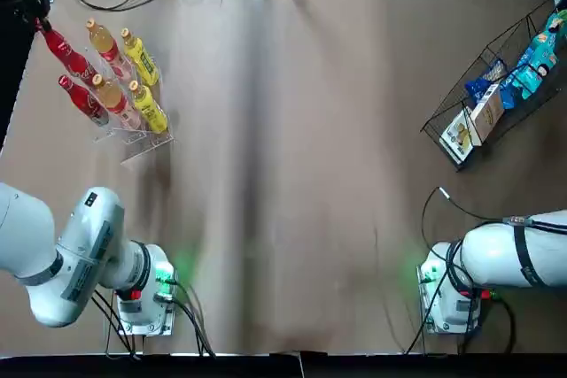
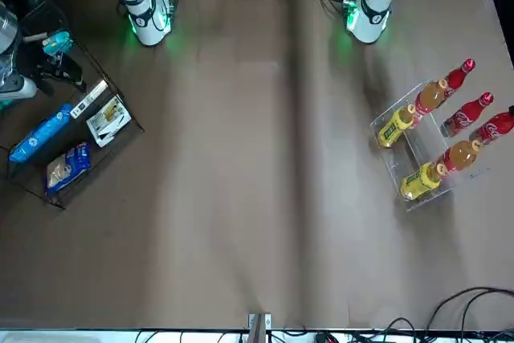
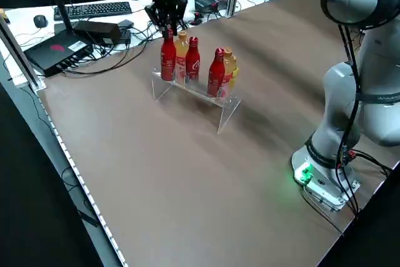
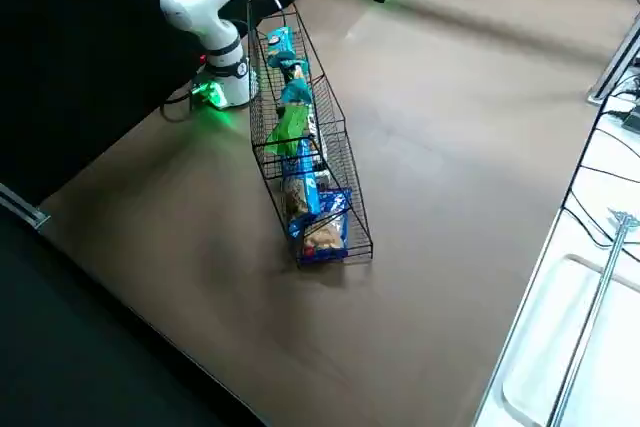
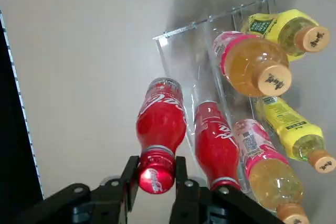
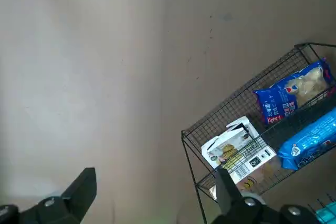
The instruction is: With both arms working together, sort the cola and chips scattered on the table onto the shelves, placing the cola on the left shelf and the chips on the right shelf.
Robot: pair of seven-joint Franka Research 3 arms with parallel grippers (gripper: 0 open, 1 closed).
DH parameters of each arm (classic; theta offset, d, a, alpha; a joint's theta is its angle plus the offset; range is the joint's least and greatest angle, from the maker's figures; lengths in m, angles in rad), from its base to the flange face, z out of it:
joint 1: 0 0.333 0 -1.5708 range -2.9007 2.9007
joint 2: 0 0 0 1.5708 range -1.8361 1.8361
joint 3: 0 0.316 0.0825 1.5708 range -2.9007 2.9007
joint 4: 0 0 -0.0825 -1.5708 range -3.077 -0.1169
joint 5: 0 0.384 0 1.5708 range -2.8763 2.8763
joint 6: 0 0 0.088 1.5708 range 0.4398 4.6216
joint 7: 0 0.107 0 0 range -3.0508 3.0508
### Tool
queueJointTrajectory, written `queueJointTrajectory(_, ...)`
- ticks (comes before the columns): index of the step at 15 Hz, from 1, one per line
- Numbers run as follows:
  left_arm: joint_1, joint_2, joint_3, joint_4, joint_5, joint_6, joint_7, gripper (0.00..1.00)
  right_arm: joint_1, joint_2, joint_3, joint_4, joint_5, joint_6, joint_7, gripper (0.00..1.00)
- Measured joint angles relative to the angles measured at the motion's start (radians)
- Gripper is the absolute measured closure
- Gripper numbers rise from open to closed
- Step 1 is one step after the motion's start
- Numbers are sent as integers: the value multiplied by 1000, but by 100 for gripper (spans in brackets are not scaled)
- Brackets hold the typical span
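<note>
Three cola bottles stand on the clear left shelf [image 1: 133, 135] among orange and yellow drinks. My left gripper [image 5: 156, 167] is shut on the red cap of the outermost cola [image 5: 159, 124], at the shelf's far corner [image 3: 167, 54]. A second cola [image 5: 214, 150] leans beside it and the third [image 3: 217, 72] stands nearer the front. The green chips [image 4: 290, 127] and two teal chips [image 4: 281, 47] [image 4: 297, 93] lie in the black wire right shelf [image 4: 355, 197]. My right gripper [image 6: 156, 178] hangs open above the table beside that basket, holding nothing.
Darker blue packets [image 6: 293, 93] and a tan-and-white box [image 6: 237, 150] fill the basket's lower end. Orange [image 5: 252, 66] and yellow bottles [image 5: 281, 27] share the clear rack. Cables and a keyboard [image 3: 94, 9] lie past the table's far edge.
</note>
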Motion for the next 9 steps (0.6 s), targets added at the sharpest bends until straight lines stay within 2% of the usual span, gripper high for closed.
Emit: queueJointTrajectory(9,0,-1,-10,-4,-2,-3,-8,69,0,-16,-1,9,-49,-34,-9,0)
